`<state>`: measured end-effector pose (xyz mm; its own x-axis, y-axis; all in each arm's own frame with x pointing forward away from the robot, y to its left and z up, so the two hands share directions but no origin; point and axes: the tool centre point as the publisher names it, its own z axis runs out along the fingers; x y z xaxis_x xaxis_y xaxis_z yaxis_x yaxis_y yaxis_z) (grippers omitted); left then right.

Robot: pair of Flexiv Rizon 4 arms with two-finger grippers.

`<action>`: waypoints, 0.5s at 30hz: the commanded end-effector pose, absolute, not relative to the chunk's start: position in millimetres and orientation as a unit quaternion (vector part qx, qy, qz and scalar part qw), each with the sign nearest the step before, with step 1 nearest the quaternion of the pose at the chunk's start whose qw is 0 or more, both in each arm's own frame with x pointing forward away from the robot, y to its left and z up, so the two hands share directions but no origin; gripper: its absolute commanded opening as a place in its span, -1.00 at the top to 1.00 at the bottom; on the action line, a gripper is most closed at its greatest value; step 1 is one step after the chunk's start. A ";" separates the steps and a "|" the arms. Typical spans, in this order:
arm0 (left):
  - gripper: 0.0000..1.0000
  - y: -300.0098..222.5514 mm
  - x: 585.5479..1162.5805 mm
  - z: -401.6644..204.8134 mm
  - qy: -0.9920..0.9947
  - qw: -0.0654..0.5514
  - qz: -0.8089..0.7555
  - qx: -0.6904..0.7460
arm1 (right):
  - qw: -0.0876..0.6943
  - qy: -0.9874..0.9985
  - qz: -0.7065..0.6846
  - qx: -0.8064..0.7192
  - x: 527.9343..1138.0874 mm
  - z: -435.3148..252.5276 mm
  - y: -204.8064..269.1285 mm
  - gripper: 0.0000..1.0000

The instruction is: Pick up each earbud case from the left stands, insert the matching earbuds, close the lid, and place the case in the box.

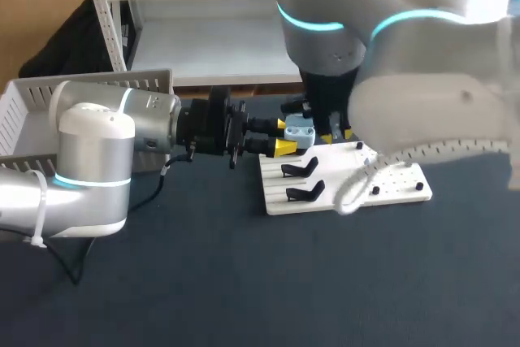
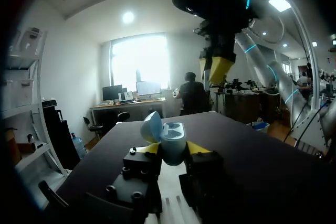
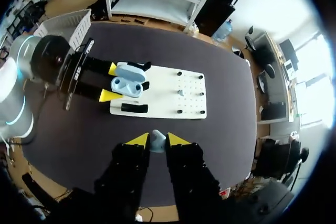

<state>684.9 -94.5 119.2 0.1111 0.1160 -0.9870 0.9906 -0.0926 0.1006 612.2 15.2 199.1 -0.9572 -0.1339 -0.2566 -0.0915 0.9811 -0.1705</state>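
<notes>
My left gripper (image 1: 284, 136) is shut on a light blue earbud case (image 1: 299, 133) and holds it level over the far left corner of the white stand board (image 1: 390, 184). The case (image 2: 171, 139) sits between the yellow tips with its lid (image 2: 151, 127) swung open. My right gripper (image 1: 337, 132) points straight down just right of the case. In the right wrist view, the right gripper (image 3: 153, 140) is shut on a small light blue earbud (image 3: 158, 141), high above the held case (image 3: 127, 84). Another earbud (image 3: 180, 92) rests on the board (image 3: 191, 103).
Three black stands (image 1: 301, 168) (image 1: 305, 193) sit on the board's left part, and black pegs (image 1: 419, 186) dot its right part. A white slatted box (image 1: 20, 115) stands at the table's far left behind my left arm. Dark table cloth lies in front.
</notes>
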 end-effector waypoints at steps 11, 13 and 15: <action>1.00 -94.5 683.5 118.5 0.480 0.475 -0.461 0.575 | 0.118 0.980 -0.117 0.108 640.0 190.4 35.6 1.00; 1.00 -94.5 683.5 118.5 0.480 0.475 -0.461 0.575 | 0.118 0.980 -0.117 0.108 640.0 190.4 35.6 1.00; 1.00 -94.5 683.5 118.5 0.480 0.475 -0.461 0.575 | 0.118 0.980 -0.117 0.108 640.0 190.4 35.6 1.00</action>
<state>684.9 -94.5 119.2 0.1111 0.1159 -0.9870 0.9906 -0.0926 0.1006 639.2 33.8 189.4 -0.9484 0.1829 -0.2590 0.2374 0.9511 -0.1975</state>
